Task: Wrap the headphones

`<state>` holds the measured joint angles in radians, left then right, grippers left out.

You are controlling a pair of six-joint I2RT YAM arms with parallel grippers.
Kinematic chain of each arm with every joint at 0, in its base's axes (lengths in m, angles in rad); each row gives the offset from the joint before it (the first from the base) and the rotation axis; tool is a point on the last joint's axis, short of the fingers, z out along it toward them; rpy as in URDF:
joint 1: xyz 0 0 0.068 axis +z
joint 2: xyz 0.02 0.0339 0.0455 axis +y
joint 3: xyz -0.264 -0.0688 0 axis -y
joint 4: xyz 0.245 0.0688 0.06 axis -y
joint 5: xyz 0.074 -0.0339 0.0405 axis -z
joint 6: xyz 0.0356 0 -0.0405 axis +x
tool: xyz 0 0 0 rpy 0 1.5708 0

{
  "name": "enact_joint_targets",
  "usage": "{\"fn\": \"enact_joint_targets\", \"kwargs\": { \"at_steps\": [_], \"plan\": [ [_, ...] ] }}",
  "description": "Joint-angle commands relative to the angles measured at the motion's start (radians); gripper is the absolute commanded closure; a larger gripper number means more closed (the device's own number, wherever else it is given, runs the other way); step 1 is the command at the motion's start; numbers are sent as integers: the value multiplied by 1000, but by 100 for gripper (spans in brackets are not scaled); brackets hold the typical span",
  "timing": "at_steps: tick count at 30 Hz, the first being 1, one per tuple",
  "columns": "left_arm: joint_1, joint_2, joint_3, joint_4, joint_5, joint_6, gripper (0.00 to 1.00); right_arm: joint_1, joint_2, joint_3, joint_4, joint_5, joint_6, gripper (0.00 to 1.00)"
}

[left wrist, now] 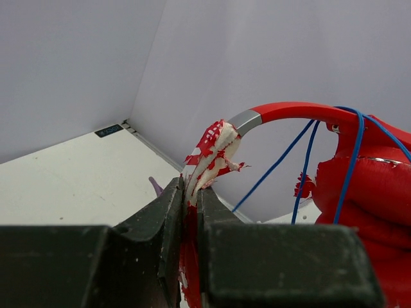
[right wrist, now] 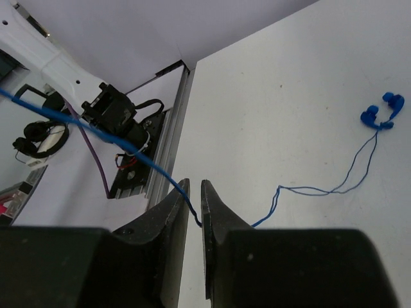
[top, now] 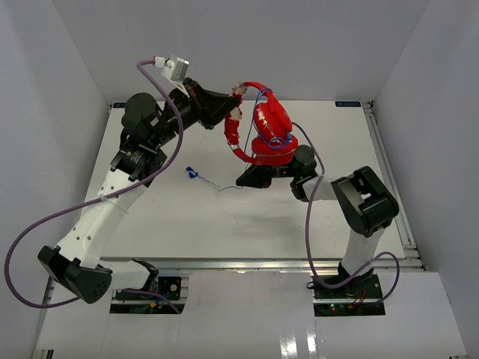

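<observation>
Currently, item one: the headphones [top: 268, 127], red, over-ear, held up off the tabletop [top: 187, 224] between your two arms, with some turns of blue cord [right wrist: 321, 190] lying across the headband and one earcup. Item two: left pincer [left wrist: 191, 192], at the left end of the headphones, fingers nearly closed on the torn red-and-white padding of the headband. Item three: right pincer [right wrist: 193, 196], just on the near side of the headphones and below them, narrow, with the cord pinched between its fingers. Item four: earbuds [top: 191, 172], blue, lying on the tabletop to the left of the headphones, joined to the right pincer by a slack run of cord. Step in hand, as it appears: winding, partly done, with a loose tail left to take up. The next move calls for you to carry the cord round the headphones again while the left pincer steadies them, feeding slack so the thin cord neither strains nor slips off. Not determinable: the count of turns, the far side of the headphones being hidden; whether the lower earcup touches the right pincer; the second earcup, cut off at the edge of the left wrist view.
</observation>
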<state>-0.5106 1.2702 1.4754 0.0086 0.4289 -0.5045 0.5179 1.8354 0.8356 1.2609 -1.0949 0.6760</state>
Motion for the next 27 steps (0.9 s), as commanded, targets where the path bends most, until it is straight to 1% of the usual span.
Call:
{"fn": "enact_joint_targets", "kwargs": {
  "at_steps": [1,3,5,7,9,11,15,17,19,22,24,26,27],
  "plan": [
    [-5,3,77,42,-84,-75,100,46,-126,19,-141,137,-291,80],
    [-5,11,95,45,-109,-100,100,71,-159,42,-321,197,-470,80],
    [-5,14,106,47,-127,-114,100,85,-160,43,-326,241,-481,80],
    [-5,11,121,53,-171,-131,100,88,-156,39,-281,257,-446,80],
    [-5,3,125,69,-216,-139,100,92,-155,37,-263,251,-432,80],
    [-5,-7,118,79,-266,-141,100,97,-167,33,-264,239,-436,83],
    [-5,-23,127,36,-434,-103,100,109,-252,-16,-296,235,-492,92],
    [-5,-28,136,7,-543,-50,100,124,-298,-36,-349,243,-539,92],
    [-5,-29,132,-1,-630,29,100,135,-354,-49,-430,251,-598,92],
    [-5,-29,81,46,-729,115,100,160,-432,-41,-572,274,-721,92],
    [-5,-15,69,64,-768,200,100,174,-485,-6,-759,305,-801,92],
    [-5,15,71,47,-823,268,100,186,-517,70,-993,357,-905,92],
    [-5,25,62,48,-843,293,100,193,-535,101,-1077,386,-948,92]
  ]
}}
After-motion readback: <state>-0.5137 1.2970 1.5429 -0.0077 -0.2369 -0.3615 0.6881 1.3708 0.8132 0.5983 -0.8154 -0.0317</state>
